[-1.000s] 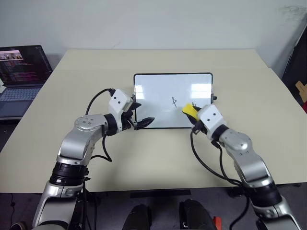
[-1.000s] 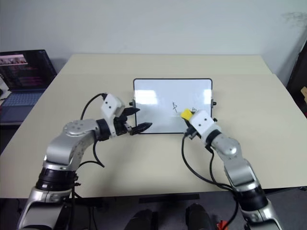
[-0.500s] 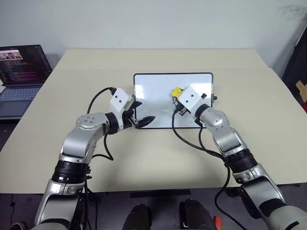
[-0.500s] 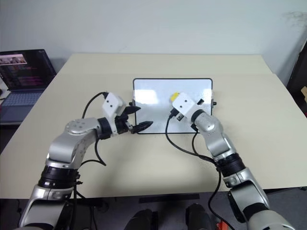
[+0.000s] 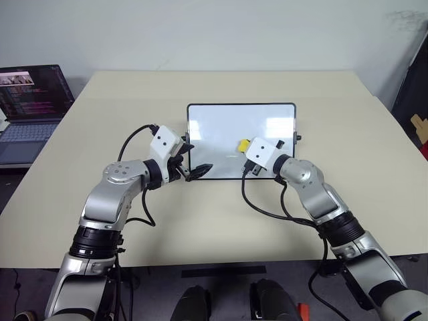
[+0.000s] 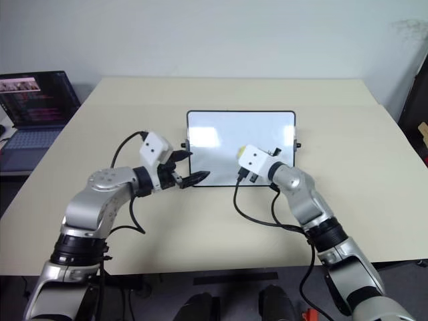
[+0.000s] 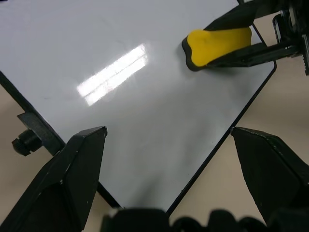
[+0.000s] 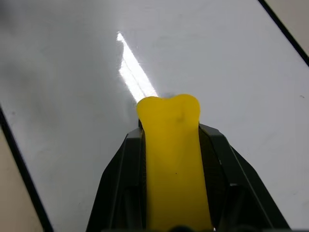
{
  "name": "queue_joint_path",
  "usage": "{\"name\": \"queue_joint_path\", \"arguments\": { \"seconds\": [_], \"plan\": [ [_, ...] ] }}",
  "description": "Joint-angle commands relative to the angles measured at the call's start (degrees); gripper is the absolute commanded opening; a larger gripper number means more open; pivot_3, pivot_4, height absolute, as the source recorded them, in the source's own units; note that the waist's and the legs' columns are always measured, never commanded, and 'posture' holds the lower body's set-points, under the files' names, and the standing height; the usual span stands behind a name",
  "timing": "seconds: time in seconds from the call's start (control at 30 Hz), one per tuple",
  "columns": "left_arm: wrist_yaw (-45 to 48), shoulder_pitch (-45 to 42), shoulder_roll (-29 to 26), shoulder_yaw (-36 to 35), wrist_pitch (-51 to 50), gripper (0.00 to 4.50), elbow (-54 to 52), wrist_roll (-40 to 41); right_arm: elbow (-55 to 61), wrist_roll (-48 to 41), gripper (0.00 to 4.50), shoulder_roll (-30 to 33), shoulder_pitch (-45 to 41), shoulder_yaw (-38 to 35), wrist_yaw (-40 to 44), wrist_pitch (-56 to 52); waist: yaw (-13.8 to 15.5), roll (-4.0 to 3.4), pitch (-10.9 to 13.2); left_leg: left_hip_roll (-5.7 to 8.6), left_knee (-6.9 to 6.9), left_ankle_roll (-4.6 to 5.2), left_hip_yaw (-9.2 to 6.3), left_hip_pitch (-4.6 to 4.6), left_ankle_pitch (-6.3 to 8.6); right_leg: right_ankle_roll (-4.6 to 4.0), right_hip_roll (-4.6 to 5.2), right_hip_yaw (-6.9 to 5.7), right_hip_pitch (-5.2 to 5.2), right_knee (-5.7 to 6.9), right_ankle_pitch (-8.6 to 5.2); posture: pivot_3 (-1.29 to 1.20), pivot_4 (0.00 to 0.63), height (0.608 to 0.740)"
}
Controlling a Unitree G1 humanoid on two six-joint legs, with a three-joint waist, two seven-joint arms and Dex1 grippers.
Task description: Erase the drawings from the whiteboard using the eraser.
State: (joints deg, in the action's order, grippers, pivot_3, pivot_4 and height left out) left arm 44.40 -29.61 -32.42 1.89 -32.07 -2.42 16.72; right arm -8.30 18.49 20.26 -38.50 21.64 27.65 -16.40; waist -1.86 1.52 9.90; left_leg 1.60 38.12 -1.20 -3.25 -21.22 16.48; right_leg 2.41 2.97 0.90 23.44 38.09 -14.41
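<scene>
On the beige tabletop (image 5: 348, 174), in the left eye view, the whiteboard (image 5: 221, 137) stands near the middle, with a small black knob on each side of its frame. The right gripper (image 5: 245, 148) is near the middle of the board, and its fingers are clamped on the yellow eraser (image 5: 242, 144). The left gripper (image 5: 194, 172) is at the lower left corner of the board, with the fingers apart. No marks are clear on the white surface from here. A laptop (image 5: 30, 100) with a lit screen stands beside the tabletop on the robot's left.

In the right eye view the scene is the same: the eraser (image 6: 239, 153) is held at the board, close to the middle.

In the left wrist view the two black fingers (image 7: 72, 169) stand wide apart, one at each side of the board's corner. The eraser (image 7: 219, 44) sits on the glossy surface, gripped by the other arm's black fingers.

In the right wrist view the eraser (image 8: 174, 159) is between the two black fingers (image 8: 120, 183), which press on its sides. Its front end is against the board, where a bright reflection of light shows.
</scene>
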Motion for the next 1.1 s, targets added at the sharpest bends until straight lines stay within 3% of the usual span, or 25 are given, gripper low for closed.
{"name": "queue_joint_path", "arguments": {
  "seconds": [0.03, 0.33, 0.77, 1.1],
  "plan": [
    [-0.04, -0.46, -0.27, -0.97, 1.07, 4.50, -1.46, 0.21, -1.49, 2.22, 1.14, 0.71, 0.31, -0.19, -0.77, -1.55, 0.02, 0.00, 0.00, 0.00, -0.06, 0.01, 0.00, 0.22, 0.01, 0.00, -0.02, 0.00, -0.21, -0.04, -0.01, 0.00, 0.150, 0.740],
    [-0.08, 0.20, 0.04, -0.64, 0.65, 4.50, -2.27, 0.40, -3.30, 2.63, 1.14, -0.29, -4.81, -4.06, -8.66, 1.92, 0.02, 0.01, 0.02, 0.00, -0.05, 0.00, 0.00, 0.30, 0.00, -0.01, -0.08, 0.03, -0.25, 0.00, 0.00, 0.00, 0.150, 0.740],
    [-0.30, 0.68, 0.24, -0.74, 0.46, 4.50, -2.57, 0.51, 0.76, 3.01, 1.14, -0.83, 0.38, 0.29, -0.66, 1.61, -0.16, 0.01, 0.02, -0.05, -0.14, 0.00, 0.05, 0.26, 0.01, -0.01, 0.01, 0.07, -0.19, -0.12, -0.02, 0.00, 0.150, 0.740],
    [-0.24, 0.69, 0.59, -0.55, 0.79, 4.50, -2.07, 0.31, 3.58, 2.33, 1.14, -1.81, -0.54, -4.26, -4.32, -0.28, 0.01, 0.01, 0.04, -0.04, -0.14, 0.00, 0.02, 0.26, 0.01, -0.02, 0.01, 0.05, -0.19, -0.10, -0.02, 0.00, 0.150, 0.740]
  ]
}}
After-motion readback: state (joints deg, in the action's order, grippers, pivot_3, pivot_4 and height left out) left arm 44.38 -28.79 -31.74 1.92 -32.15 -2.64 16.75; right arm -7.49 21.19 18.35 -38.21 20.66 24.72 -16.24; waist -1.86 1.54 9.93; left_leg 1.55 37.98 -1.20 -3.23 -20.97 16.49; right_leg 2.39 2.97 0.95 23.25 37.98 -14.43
